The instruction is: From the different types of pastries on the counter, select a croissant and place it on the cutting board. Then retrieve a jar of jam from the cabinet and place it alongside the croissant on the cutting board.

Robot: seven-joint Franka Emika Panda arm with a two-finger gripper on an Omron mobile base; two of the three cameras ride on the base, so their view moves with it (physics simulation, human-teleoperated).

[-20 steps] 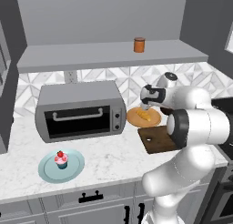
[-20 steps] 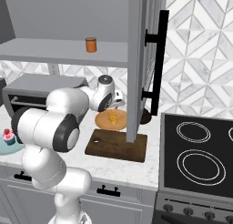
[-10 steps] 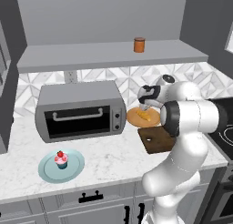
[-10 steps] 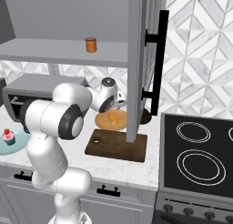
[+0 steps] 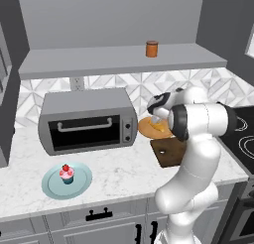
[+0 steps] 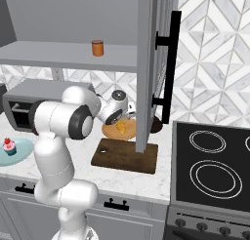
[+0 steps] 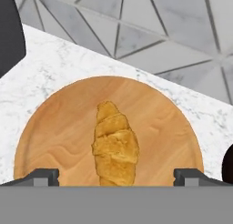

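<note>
The white arm's two-finger gripper [image 7: 116, 176] is hovering with jaws spread wide over a golden croissant [image 7: 114, 145] lying on a round tan wooden plate [image 7: 54, 132].

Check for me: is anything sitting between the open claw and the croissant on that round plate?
Nothing visible. In the hand view the croissant lies alone on the round tan plate, with the open claw straddling it, one fingertip on each side and no object in between.

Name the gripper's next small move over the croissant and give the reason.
Probably lower straight down, then close. The open gripper hangs above the croissant, which lies between its fingertips on the round wooden plate, not yet grasped.
</note>
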